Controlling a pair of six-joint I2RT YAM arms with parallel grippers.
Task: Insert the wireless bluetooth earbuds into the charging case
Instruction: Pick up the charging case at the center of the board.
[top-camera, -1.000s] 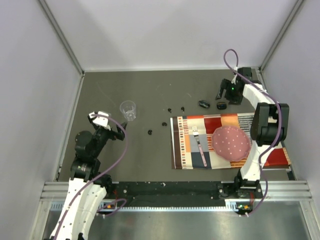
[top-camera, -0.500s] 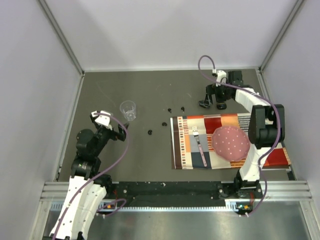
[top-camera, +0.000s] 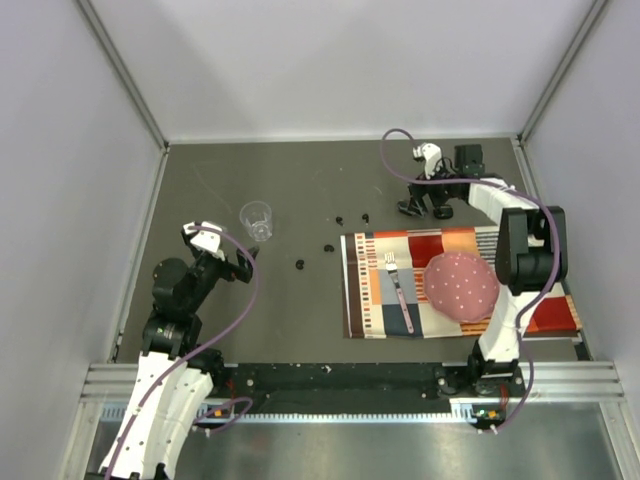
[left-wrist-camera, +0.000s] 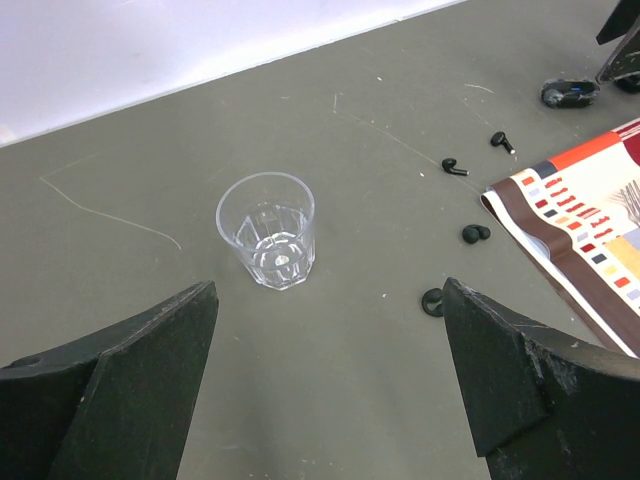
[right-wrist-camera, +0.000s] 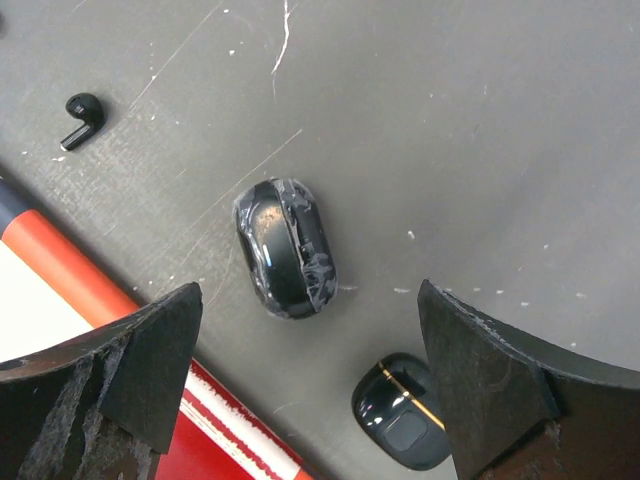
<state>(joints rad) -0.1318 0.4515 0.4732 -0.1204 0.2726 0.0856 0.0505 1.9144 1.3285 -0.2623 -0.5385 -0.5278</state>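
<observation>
Black charging case (right-wrist-camera: 285, 262) lies on the surface (right-wrist-camera: 500, 120) under the wide-apart right pincer (right-wrist-camera: 308, 305); left pincer (left-wrist-camera: 328, 300) gapes too.

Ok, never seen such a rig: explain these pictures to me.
Two robot arms, the left arm and the right arm, are bolted to a table. One picture looks down from above. The others come from wrist cameras, the dark wedges being each arm's jaws. Both jaws stand open, holding nothing. On the table: a clear cup, four tiny black earbuds, two dark oval cases by the right jaws, and a striped placemat with a fork and pink dotted plate.
</observation>
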